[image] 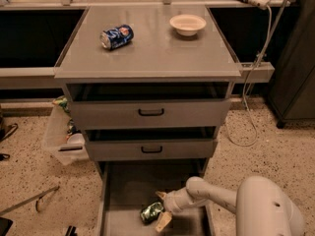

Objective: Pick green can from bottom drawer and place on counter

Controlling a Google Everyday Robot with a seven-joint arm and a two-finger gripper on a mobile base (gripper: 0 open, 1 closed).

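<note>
The green can (151, 212) lies on its side on the floor of the open bottom drawer (128, 186), near the front. My gripper (161, 209) reaches in from the right on a white arm and sits right beside the can. Its two pale fingers are spread, one (161, 196) above the can's right end and one (163, 221) below it. I cannot tell whether they touch the can. The counter (152, 45) is the grey cabinet top above the drawers.
A blue can (117, 36) lies on the counter at the left and a white bowl (187, 24) stands at the back right. The two upper drawers are slightly open. A clear bin (64, 136) stands left of the cabinet. A cable (251, 117) trails on the floor at the right.
</note>
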